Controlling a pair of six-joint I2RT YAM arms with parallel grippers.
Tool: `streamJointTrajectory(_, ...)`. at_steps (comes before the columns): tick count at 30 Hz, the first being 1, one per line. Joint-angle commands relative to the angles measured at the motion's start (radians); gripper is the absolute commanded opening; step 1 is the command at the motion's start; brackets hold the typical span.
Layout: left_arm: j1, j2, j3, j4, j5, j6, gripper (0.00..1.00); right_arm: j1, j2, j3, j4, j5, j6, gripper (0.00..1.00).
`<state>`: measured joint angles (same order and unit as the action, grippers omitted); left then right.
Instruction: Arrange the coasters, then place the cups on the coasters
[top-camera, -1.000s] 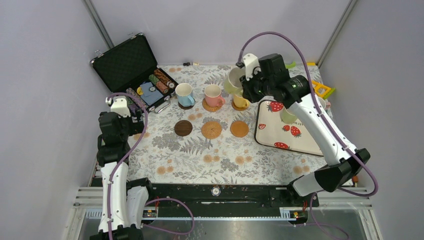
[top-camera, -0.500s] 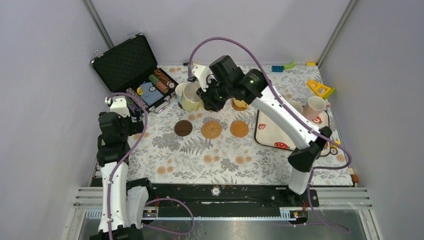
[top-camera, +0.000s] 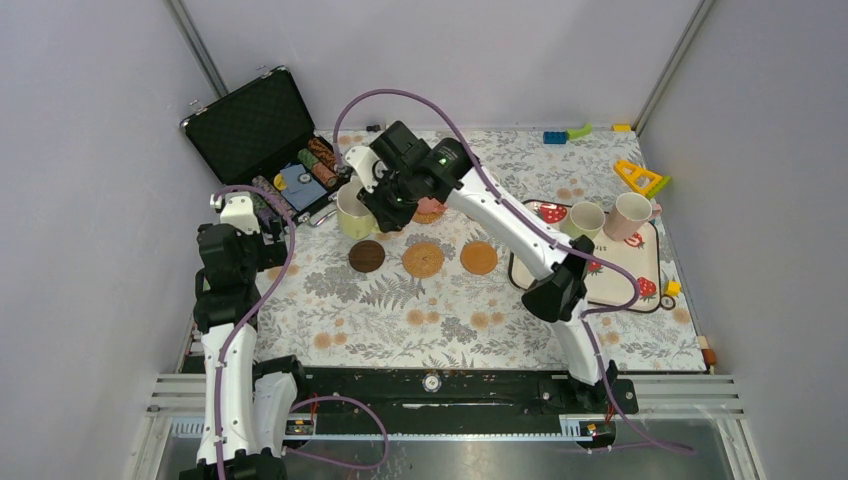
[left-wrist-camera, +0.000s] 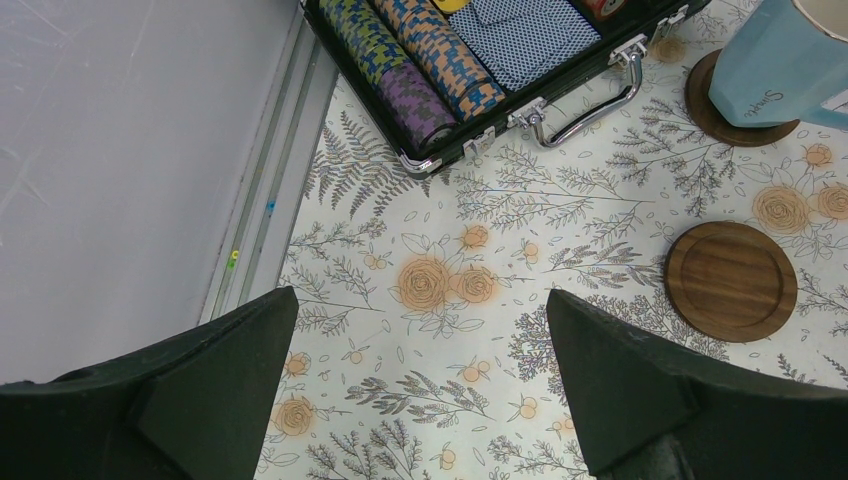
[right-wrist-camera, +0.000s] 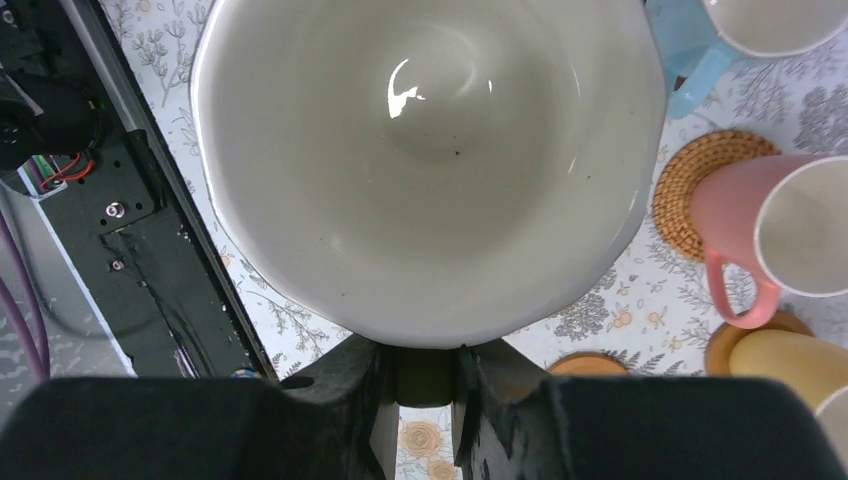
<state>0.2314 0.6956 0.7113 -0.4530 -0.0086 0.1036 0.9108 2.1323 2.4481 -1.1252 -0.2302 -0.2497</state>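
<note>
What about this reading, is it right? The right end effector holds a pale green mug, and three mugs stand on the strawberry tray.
Not quite. The top external view shows two mugs on the strawberry tray, not three: a green mug and a light pink mug. The rest holds: the right end effector holds the pale green mug.

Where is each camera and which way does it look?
Top camera: high behind the robot, looking down at the flowery table; left arm and right arm show.
Left wrist camera: on the left arm, looking down at chip case, dark coaster and blue cup; its open fingers show.
Right wrist camera: on the right arm, looking into the pale green cup its fingers hold.
Both wrist views share the blue cup.
</note>
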Motion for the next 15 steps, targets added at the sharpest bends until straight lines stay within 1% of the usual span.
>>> streamJointTrajectory(1, 0.006, -0.006, 0.004, 0.055, -0.019, -0.005, 0.99, 0.003, 0.018, 0.056, 0.061, -0.038, 0.077, 0.00)
streamJointTrajectory(6, 0.006, -0.013, 0.005, 0.056, -0.039, -0.007, 0.99, 0.012, 0.063, 0.045, 0.075, -0.028, 0.112, 0.00)
streamJointTrajectory(9, 0.006, -0.012, 0.004, 0.056, -0.038, -0.008, 0.99, 0.024, 0.081, 0.022, 0.104, 0.027, 0.107, 0.00)
streamJointTrajectory(12, 0.006, -0.011, 0.009, 0.056, -0.051, -0.009, 0.99, 0.025, 0.116, 0.039, 0.123, 0.100, 0.097, 0.00)
streamJointTrajectory(15, 0.006, -0.007, 0.007, 0.056, -0.053, -0.010, 0.99, 0.025, 0.125, 0.000, 0.172, 0.113, 0.079, 0.00)
